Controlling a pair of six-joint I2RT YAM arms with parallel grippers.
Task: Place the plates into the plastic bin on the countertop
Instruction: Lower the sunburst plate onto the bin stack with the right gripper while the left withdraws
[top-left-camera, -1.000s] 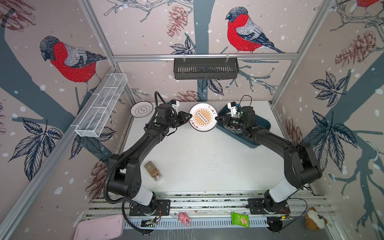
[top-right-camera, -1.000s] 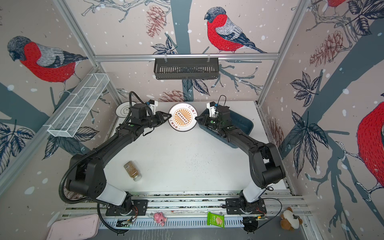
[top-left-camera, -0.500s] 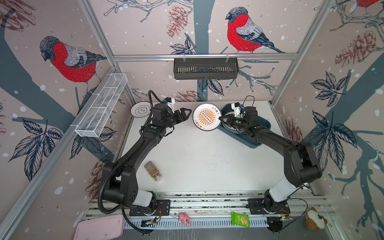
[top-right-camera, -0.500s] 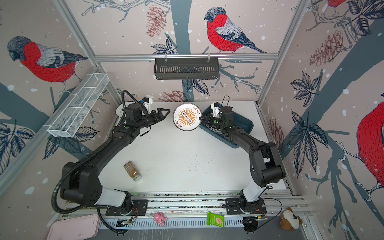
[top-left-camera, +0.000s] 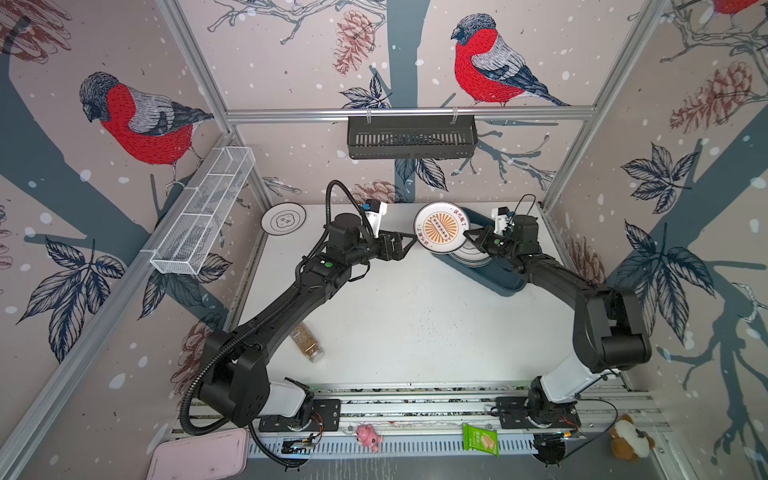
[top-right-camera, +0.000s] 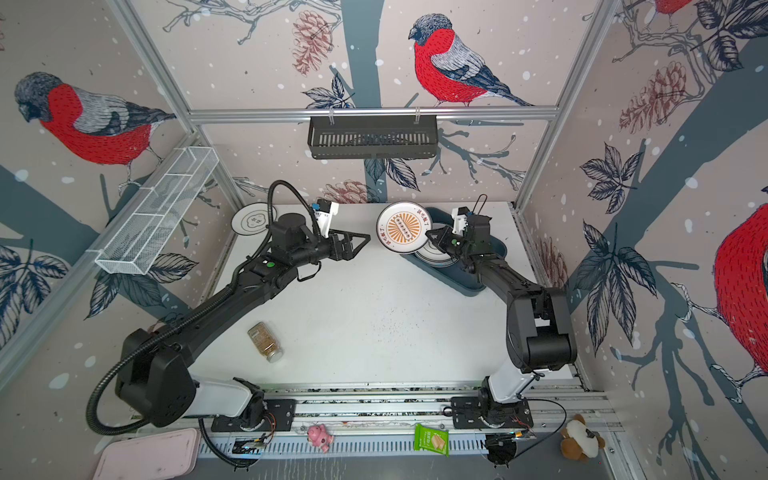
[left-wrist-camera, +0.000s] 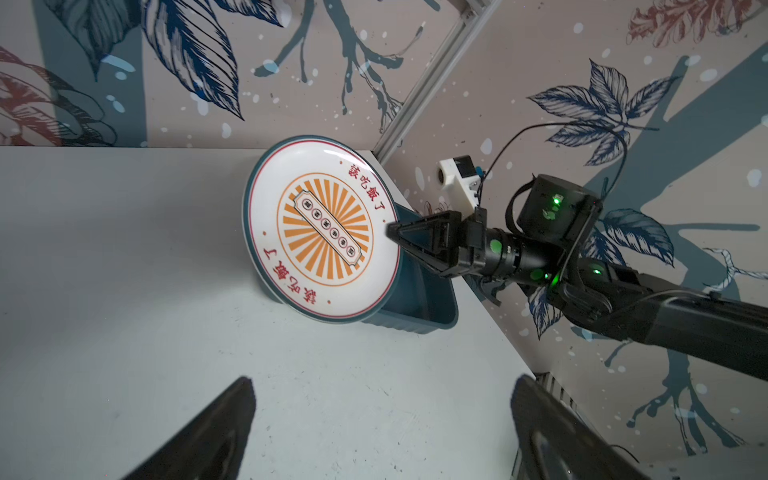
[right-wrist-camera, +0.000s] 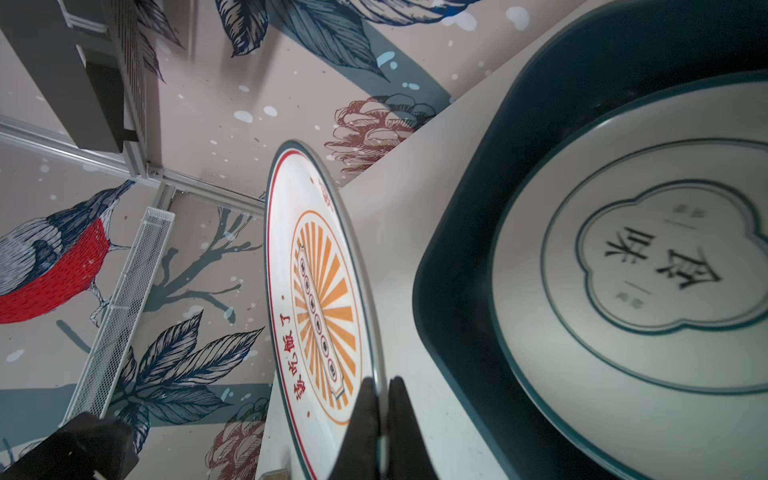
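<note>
- Over the plastic bin's (top-left-camera: 498, 283) left end, sunburst plate (top-left-camera: 441, 227) hangs nearly on edge, facing front and tilted upward.
- Right claw (right-wrist-camera: 379, 388) pinches its rim on the bin side; tipping it rightward should lay it over the cloud plate (right-wrist-camera: 648, 257) inside.
- Left claw (top-left-camera: 409, 245) gapes wide, just clear of opposite rim.
- Second cloud plate (top-left-camera: 283, 219) lies far-left on surface (top-left-camera: 415, 328), nearer left claw.
</note>
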